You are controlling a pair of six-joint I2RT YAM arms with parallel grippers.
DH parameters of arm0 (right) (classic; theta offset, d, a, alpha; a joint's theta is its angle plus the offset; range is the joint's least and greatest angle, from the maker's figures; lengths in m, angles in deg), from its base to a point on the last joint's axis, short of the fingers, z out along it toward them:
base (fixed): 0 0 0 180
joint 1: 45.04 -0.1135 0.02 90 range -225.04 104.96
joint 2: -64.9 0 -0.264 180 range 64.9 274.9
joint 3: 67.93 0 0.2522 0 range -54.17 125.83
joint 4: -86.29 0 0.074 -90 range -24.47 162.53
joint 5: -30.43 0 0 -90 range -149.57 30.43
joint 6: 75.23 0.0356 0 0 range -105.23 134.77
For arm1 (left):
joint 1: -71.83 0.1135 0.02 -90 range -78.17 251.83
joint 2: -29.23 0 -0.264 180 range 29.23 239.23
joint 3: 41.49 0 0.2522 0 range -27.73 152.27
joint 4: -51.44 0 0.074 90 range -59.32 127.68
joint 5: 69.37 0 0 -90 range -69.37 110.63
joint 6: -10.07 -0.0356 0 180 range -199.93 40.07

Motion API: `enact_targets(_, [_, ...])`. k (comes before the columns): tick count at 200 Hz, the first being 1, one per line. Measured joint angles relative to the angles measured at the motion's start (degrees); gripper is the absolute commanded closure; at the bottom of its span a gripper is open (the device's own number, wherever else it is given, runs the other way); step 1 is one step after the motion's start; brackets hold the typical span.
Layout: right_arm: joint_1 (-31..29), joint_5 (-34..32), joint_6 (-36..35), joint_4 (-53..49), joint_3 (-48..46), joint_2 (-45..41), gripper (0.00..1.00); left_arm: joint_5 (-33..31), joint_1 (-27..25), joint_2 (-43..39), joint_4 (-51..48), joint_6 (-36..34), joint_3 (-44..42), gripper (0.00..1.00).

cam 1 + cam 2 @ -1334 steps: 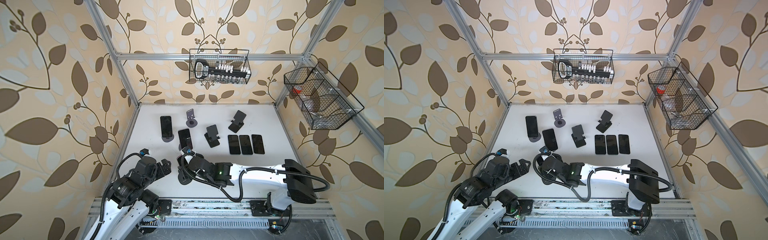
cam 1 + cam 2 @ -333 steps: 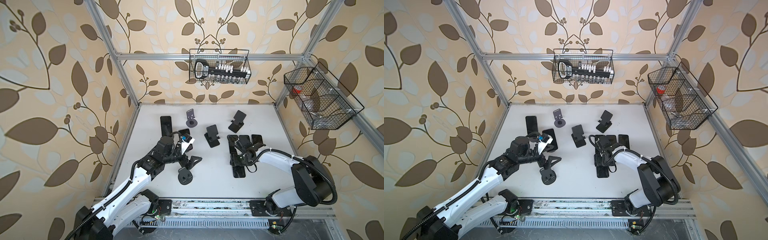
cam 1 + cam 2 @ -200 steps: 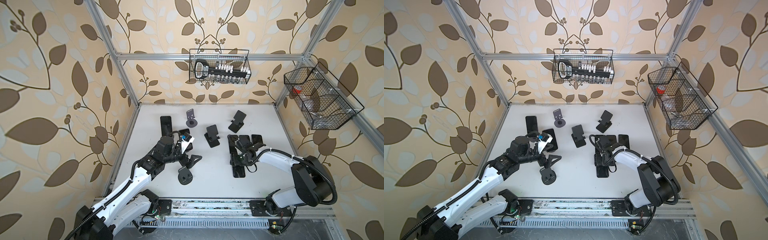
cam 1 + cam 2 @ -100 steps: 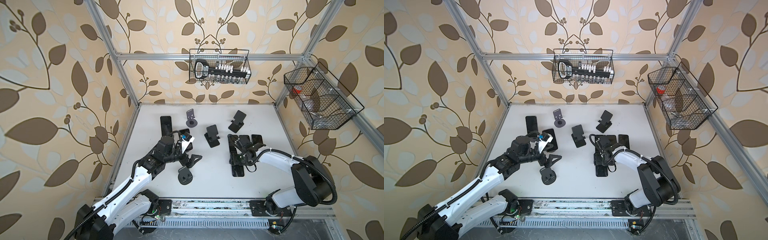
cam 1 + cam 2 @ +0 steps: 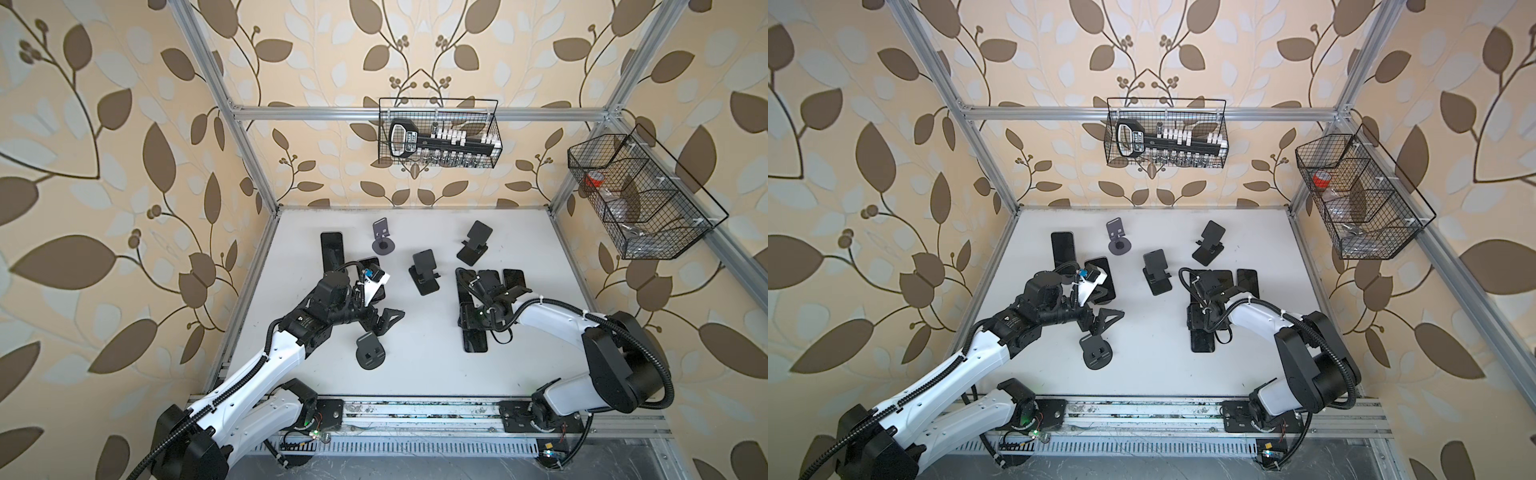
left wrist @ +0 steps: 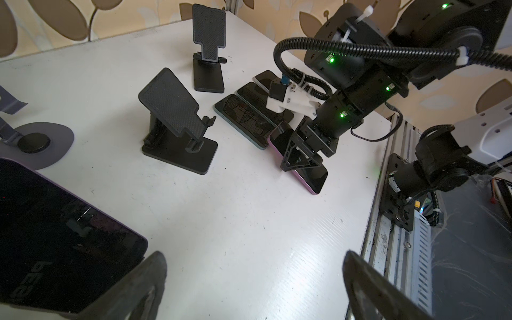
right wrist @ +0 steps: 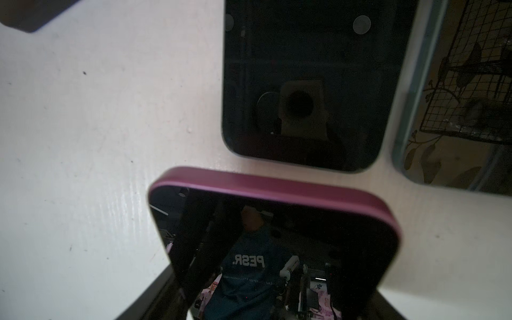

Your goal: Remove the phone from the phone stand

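The right gripper (image 6: 300,163) is clamped on a purple-edged phone (image 6: 313,180), gripping it across its width near one end. The phone sits low at the table (image 5: 415,365), screen up, well apart from the stand (image 5: 370,356). Whether it fully rests on the surface I cannot tell. In both top views it lies in front of a row of phones (image 5: 511,276) that are flat on the table, its far end close to the nearest of them. The right wrist view shows the phone (image 7: 277,235) with its purple edge just short of a dark phone in that row.

The left gripper (image 5: 384,326) is spread wide and holds nothing. It hangs well above the stand, a dark round base that stands bare on the table. Its fingers (image 6: 149,279) frame bare table in the left wrist view, with another dark phone (image 6: 55,235) close beside one of them.

Two black stands (image 6: 177,122) stand empty between the arms.
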Motion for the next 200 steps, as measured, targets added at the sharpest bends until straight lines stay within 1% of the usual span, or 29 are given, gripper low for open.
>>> enact_targets(200, [0.0, 0.0, 2.0, 1.2, -0.3, 0.0, 0.27, -1.4, 0.0, -2.0, 0.0, 0.0, 0.0, 0.02])
